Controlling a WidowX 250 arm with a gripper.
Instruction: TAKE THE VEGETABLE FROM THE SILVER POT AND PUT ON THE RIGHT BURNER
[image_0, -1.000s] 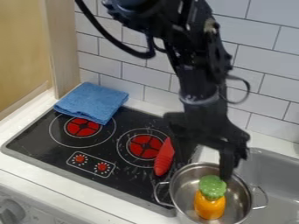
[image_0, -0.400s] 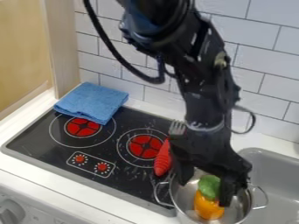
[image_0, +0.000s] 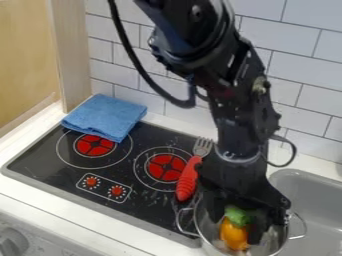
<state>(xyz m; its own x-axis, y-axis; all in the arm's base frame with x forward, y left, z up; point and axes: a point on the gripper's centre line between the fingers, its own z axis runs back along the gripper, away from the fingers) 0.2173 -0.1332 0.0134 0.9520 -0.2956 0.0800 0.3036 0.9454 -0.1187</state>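
The gripper (image_0: 236, 220) is lowered into the silver pot (image_0: 206, 238) at the lower right, its fingers standing apart on either side of the vegetable. That vegetable has an orange body (image_0: 234, 234) and a green top (image_0: 236, 215), and it sits inside the pot. Part of its right side lies behind the right finger. On the black stovetop, the right burner (image_0: 164, 167) is up and to the left of the pot.
A fork with a red handle (image_0: 188, 179) lies between the right burner and the arm, tines toward the wall. A folded blue cloth (image_0: 105, 117) covers the stove's back left corner. The left burner (image_0: 94, 145) is beside it. A grey sink (image_0: 308, 192) adjoins at right.
The gripper has come down into the pot around the vegetable, which has shifted slightly left. The arm has uncovered more of the fork.
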